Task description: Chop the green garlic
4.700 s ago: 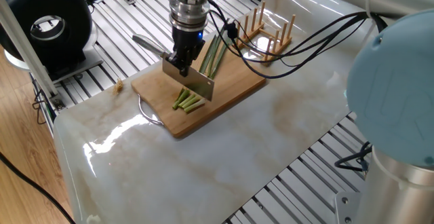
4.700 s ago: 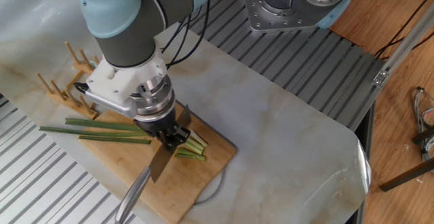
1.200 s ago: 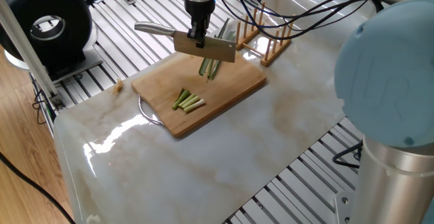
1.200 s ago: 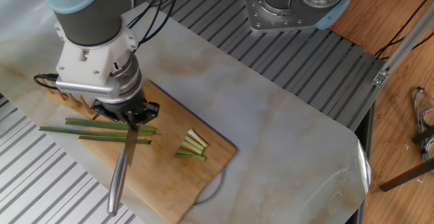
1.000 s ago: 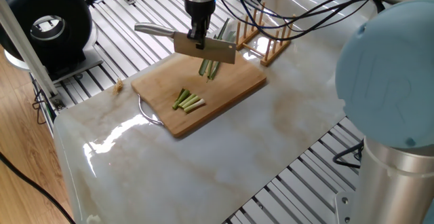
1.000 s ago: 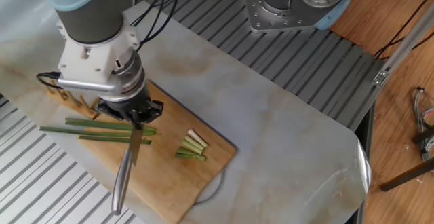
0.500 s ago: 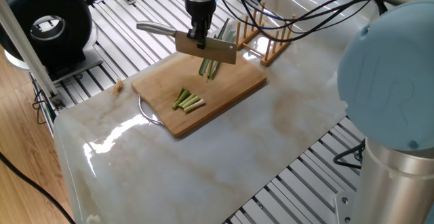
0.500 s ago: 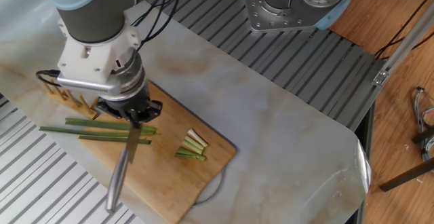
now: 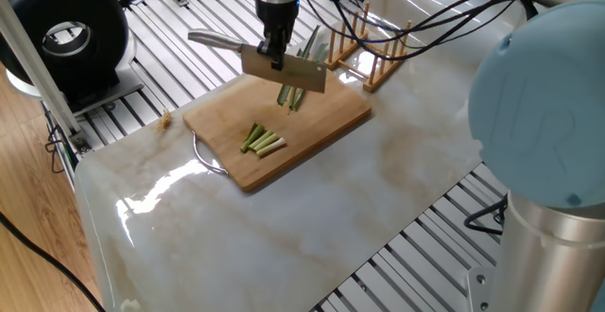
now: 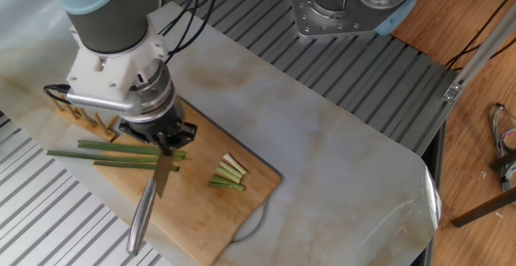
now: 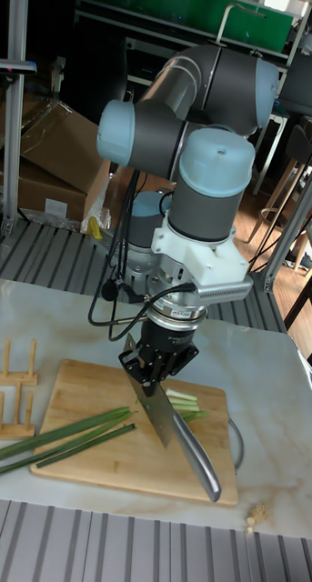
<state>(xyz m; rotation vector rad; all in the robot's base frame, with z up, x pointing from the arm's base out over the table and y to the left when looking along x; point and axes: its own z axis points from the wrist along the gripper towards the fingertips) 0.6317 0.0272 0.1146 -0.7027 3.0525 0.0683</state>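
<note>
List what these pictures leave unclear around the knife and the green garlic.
- Whether the knife edge touches the long stalks: in one fixed view the blade covers them.
- Leaf tips: cut off by the tall fixed view's left edge.
- Number of cut pieces: too small.

The arm bends down from its grey-and-blue joints, wrist pointing straight downward, and the gripper (image 11: 152,376) has its 2 fingers clamped on a knife (image 11: 170,429).
</note>
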